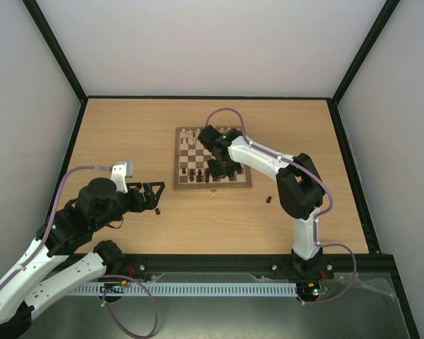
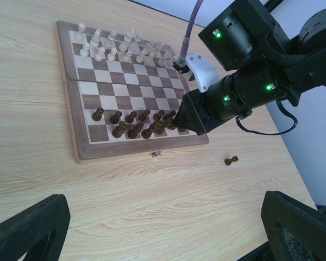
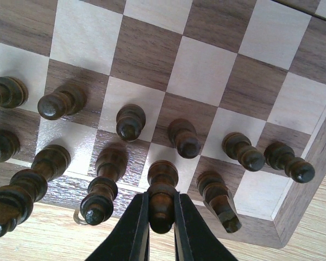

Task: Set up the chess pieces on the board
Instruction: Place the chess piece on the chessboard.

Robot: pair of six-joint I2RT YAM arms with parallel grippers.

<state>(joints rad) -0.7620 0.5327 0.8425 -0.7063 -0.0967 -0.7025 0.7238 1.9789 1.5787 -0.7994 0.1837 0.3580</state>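
Observation:
The board (image 1: 178, 185) lies mid-table, cream pieces (image 2: 114, 46) along its far rows and dark pieces (image 2: 136, 122) along its near rows. My right gripper (image 3: 162, 209) is over the near right corner, shut on a dark piece (image 3: 163, 185) that stands upright on a near-row square of the board (image 3: 201, 70). Other dark pieces stand close on both sides of it. One dark piece (image 2: 231, 160) lies on its side on the table, right of the board. My left gripper (image 1: 154, 196) hovers open over the table left of the board, holding nothing.
A small metal clasp (image 2: 157, 154) sits at the board's near edge. The right arm (image 2: 233, 92) reaches over the board's right side. Black frame rails edge the tabletop (image 1: 127, 134).

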